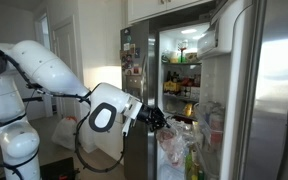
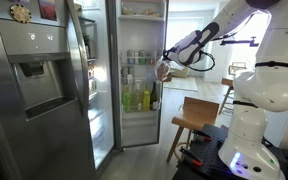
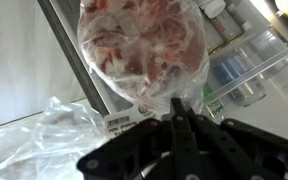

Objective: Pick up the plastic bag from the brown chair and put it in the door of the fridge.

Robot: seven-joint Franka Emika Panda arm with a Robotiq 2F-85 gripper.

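My gripper point(image 3: 176, 108) is shut on the top edge of the plastic bag point(image 3: 144, 45), a clear crinkly bag with reddish and pale contents that hangs from the fingers. In an exterior view the gripper point(image 1: 156, 118) holds the bag point(image 1: 171, 143) just in front of the open fridge point(image 1: 184, 70), beside the white inner side of the fridge door point(image 1: 219, 100). In an exterior view the bag point(image 2: 163, 68) hangs at the fridge opening point(image 2: 139, 70). The wrist view shows clear door bins with bottles point(image 3: 239, 70) behind the bag. The brown chair point(image 2: 196, 113) stands empty.
A narrower steel door with a dispenser panel point(image 2: 39, 80) is shut. The other crinkly plastic is the loose end of the held bag. A white bag point(image 1: 64, 130) sits on the floor behind the arm. The robot base point(image 2: 249, 120) stands next to the chair.
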